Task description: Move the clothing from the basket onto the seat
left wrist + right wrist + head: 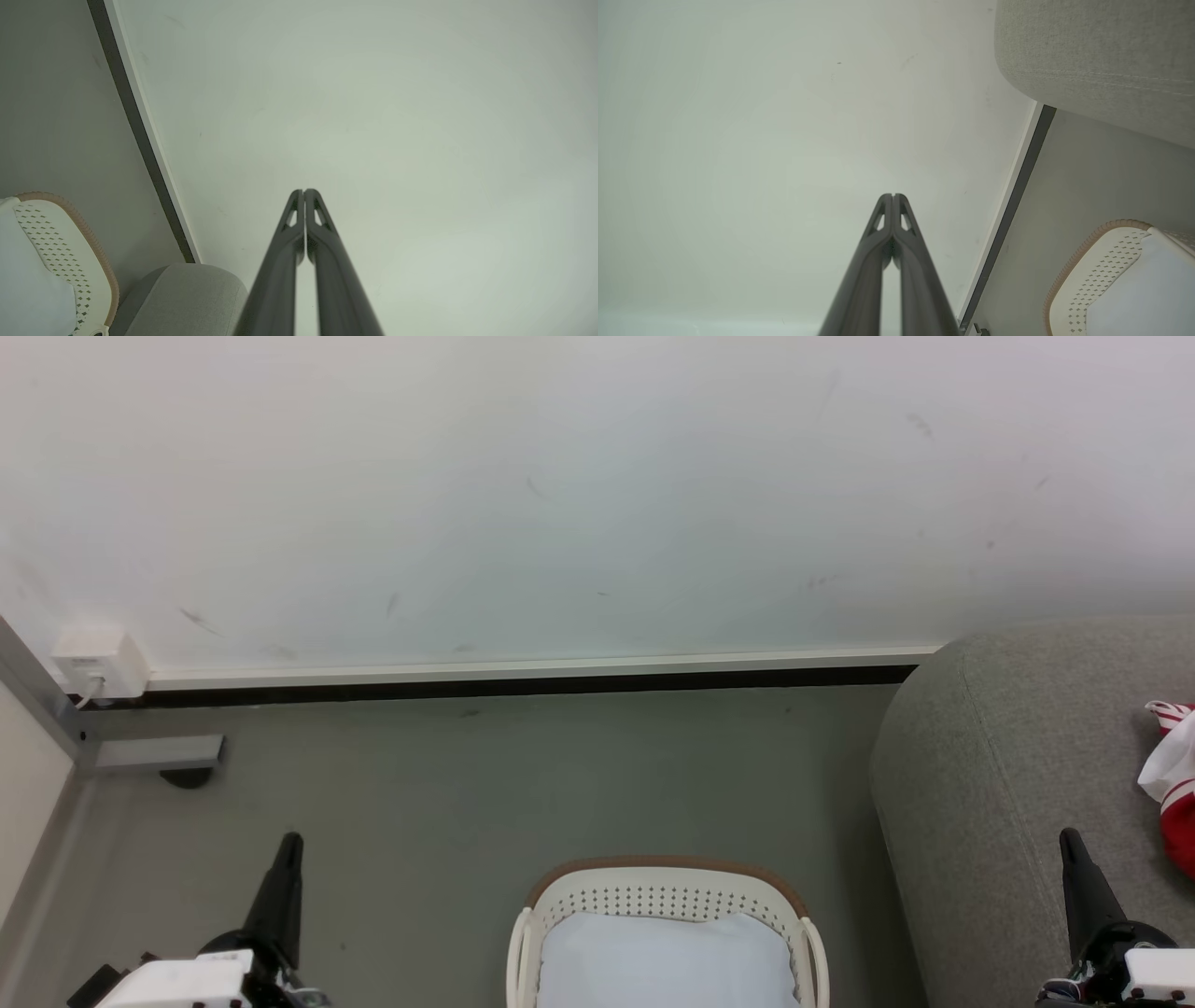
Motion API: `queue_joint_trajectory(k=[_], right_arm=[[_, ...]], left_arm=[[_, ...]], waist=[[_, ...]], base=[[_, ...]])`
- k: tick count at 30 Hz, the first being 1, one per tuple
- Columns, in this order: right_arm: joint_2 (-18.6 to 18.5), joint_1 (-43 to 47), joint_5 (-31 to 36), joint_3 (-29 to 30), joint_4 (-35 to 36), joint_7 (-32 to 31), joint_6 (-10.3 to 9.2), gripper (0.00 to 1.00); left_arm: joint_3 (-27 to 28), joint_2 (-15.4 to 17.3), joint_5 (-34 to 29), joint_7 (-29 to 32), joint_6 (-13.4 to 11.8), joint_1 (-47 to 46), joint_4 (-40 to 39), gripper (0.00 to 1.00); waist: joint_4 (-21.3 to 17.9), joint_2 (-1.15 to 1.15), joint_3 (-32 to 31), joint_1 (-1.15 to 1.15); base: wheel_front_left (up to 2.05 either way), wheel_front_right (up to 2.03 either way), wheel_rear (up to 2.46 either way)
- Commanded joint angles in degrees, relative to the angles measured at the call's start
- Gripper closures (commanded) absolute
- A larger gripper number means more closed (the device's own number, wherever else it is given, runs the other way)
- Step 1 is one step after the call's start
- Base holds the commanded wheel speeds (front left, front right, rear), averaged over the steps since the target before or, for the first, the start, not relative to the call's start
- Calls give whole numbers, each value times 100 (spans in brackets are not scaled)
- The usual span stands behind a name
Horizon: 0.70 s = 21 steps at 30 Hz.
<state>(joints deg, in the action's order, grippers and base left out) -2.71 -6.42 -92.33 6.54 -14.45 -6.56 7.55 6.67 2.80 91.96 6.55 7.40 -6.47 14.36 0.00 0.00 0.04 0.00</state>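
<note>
pale scuffed wall (597, 495) at the back, white baseboard (523, 665) with a dark strip beneath, grey floor (485, 784) in front; small white box (98, 661) with a cable low on the wall at far left. at bottom centre of head view, standing on the floor, the basket (667, 896): cream perforated wall, brown woven-look rim, near part cut off by the frame edge. inside it, plain pale white-blue liner cloth (667, 957) spread over the visible interior, up against the perforated wall. to the right of the basket, near but apart, the seat (990, 756): light-grey upholstery, rounded end toward the wall. on the seat at the right frame edge, the clothing (1178, 784): bunched red fabric with a white panel and thin white stripes, partly cut off, well apart from the basket. left gripper (290, 845) at lower left over bare floor, pointing up the view toward the wall; right gripper (1068, 840) at lower right, seen against the seat's grey fabric, same heading. roughly level with each other, one on each side of the basket. in left wrist view, jaws pressed together tip to tip, holding nothing, aimed at the wall; basket rim and seat end in the lower left corner. in right wrist view, jaws likewise closed and empty, aimed at the wall; seat at upper right, basket with liner cloth at lower right.
</note>
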Motion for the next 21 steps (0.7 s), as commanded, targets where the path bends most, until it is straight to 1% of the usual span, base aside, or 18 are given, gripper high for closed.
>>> queue_joint_trajectory(k=[1, 21], right_arm=[[-33, -36, -5, 19, 33, -25, -12, 100], [-33, -35, -5, 19, 34, -25, -12, 100]], left_arm=[[10, 11, 69, 28, 26, -31, -10, 100], [10, 12, 70, 27, 26, -30, -10, 100]], waist=[[0, 0, 0, 0], [0, 0, 0, 0]], base=[[0, 0, 0], [0, 0, 0]])
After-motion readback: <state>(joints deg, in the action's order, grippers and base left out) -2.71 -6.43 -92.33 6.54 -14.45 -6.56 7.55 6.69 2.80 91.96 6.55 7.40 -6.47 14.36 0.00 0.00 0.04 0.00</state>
